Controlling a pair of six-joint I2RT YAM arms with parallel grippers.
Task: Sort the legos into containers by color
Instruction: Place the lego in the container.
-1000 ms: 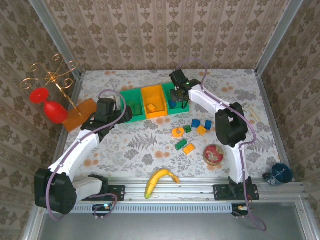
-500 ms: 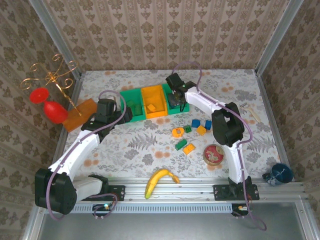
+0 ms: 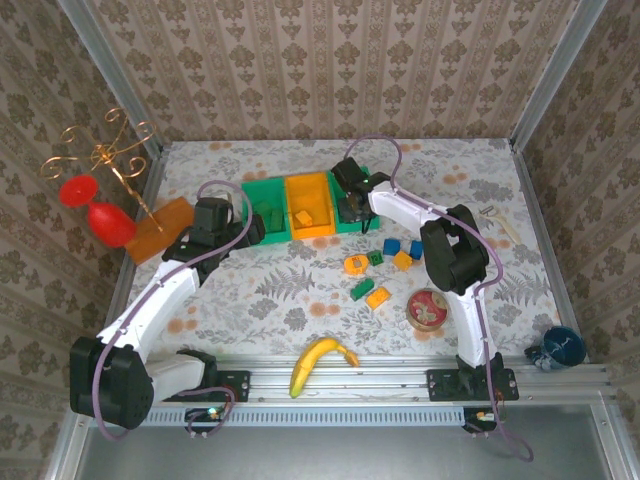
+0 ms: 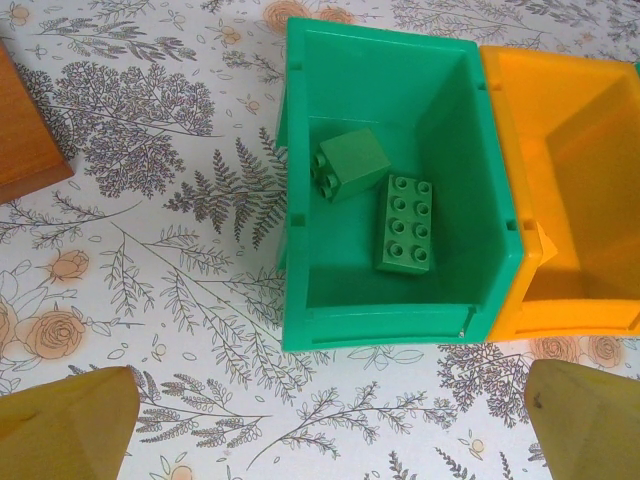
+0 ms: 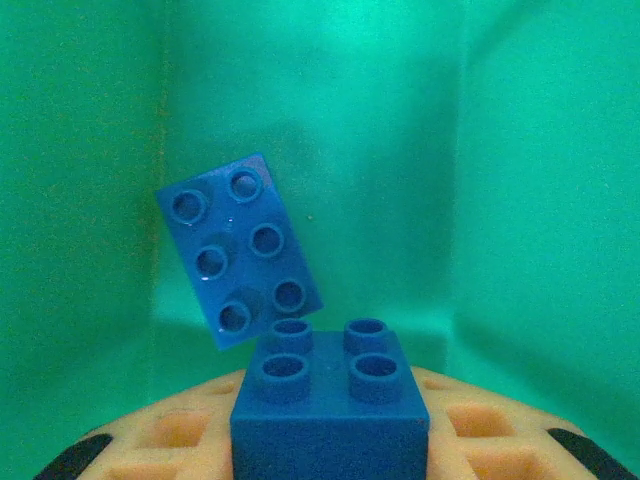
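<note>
The containers stand in a row: a left green bin (image 3: 262, 192), an orange bin (image 3: 310, 192) and a right green bin (image 5: 520, 200). My right gripper (image 5: 328, 425) is down inside the right green bin, shut on a blue two-by-two lego (image 5: 328, 400). Another blue lego (image 5: 240, 250) lies tilted on that bin's floor just ahead. In the top view the right gripper (image 3: 350, 207) covers that bin. My left gripper (image 4: 330, 430) is open over the tablecloth, just left of the left green bin (image 4: 380, 325), which holds two green legos (image 4: 347, 165) (image 4: 405, 222).
Loose legos lie in front of the bins: blue (image 3: 391, 246), green (image 3: 361, 289), orange (image 3: 378, 297). A round tin (image 3: 428, 309), a banana (image 3: 320, 360) and a flat orange board (image 3: 160, 228) are on the table. A red glass and wire stand (image 3: 100, 215) sit far left.
My right gripper has shifted a little nearer, deeper over the right green bin, still holding the blue lego. The left arm has stayed put.
</note>
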